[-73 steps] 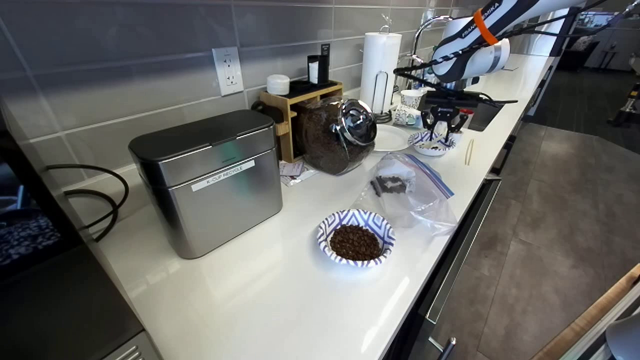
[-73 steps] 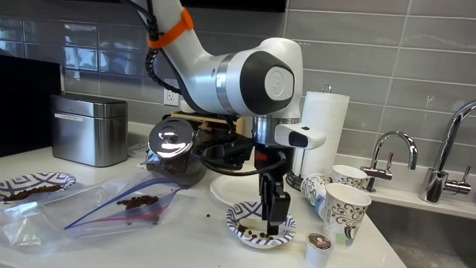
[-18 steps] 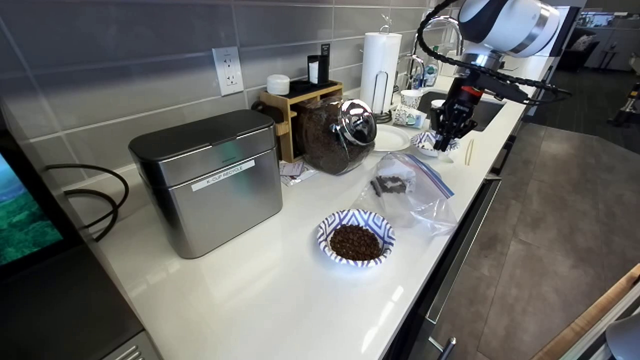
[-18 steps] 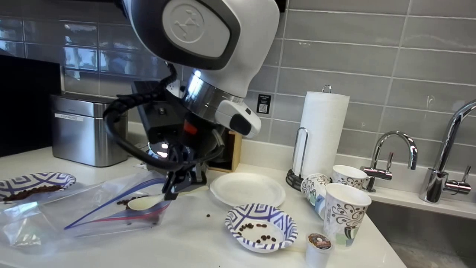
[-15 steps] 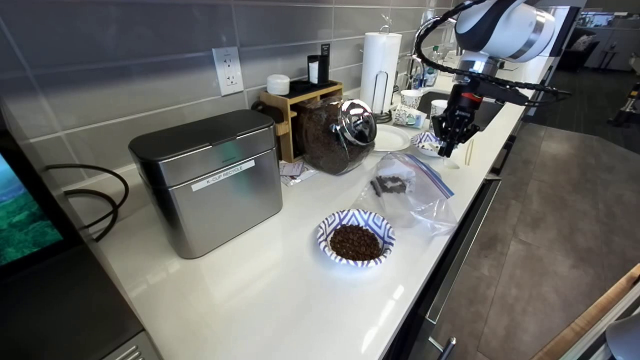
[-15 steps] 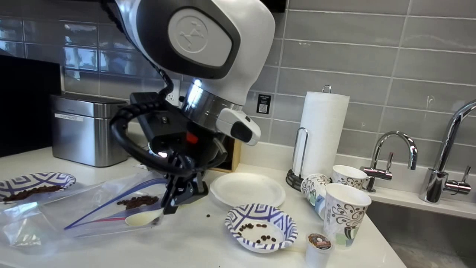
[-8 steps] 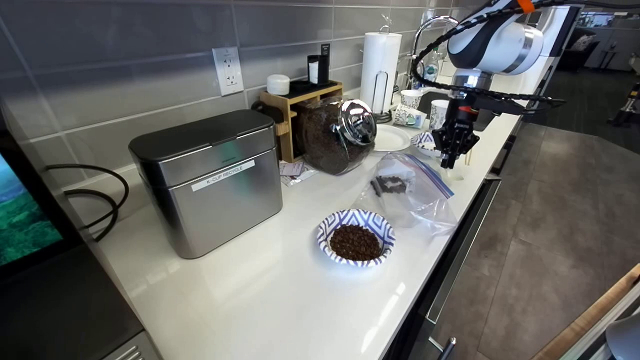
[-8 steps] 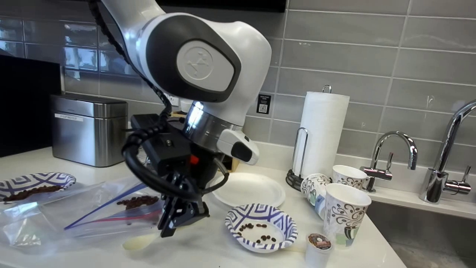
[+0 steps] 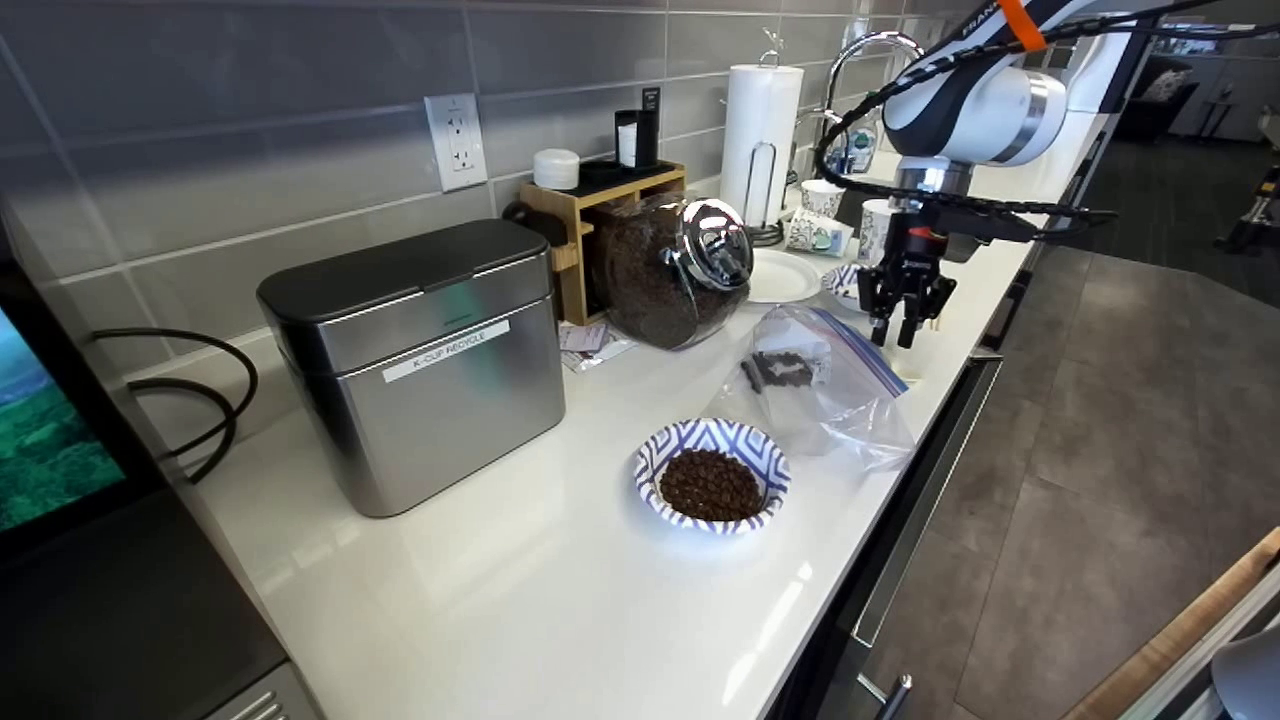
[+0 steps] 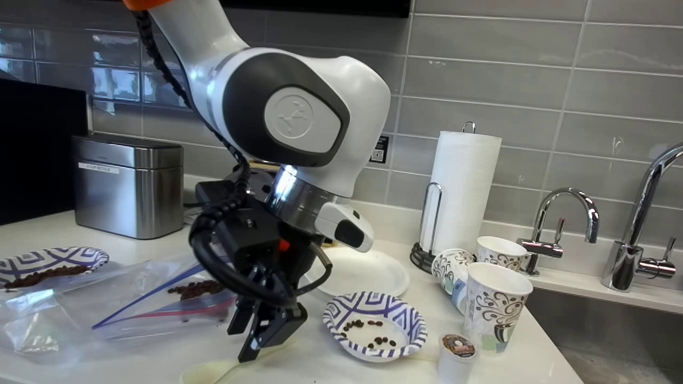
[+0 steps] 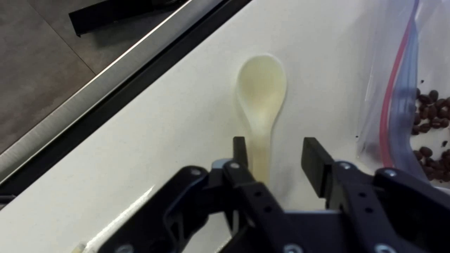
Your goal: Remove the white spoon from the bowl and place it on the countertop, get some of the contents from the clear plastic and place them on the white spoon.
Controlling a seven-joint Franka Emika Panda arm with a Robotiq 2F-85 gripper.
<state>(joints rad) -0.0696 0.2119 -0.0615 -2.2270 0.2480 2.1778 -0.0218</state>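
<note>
White countertop, spoon on it, handle loose between parted fingers of the tool.

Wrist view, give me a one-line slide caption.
Open gripper at the white spoon lying on the countertop, dark beans in the clear plastic bag alongside.

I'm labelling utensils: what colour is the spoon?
The spoon is off-white, slightly yellowish, clearest in the wrist view.
</note>
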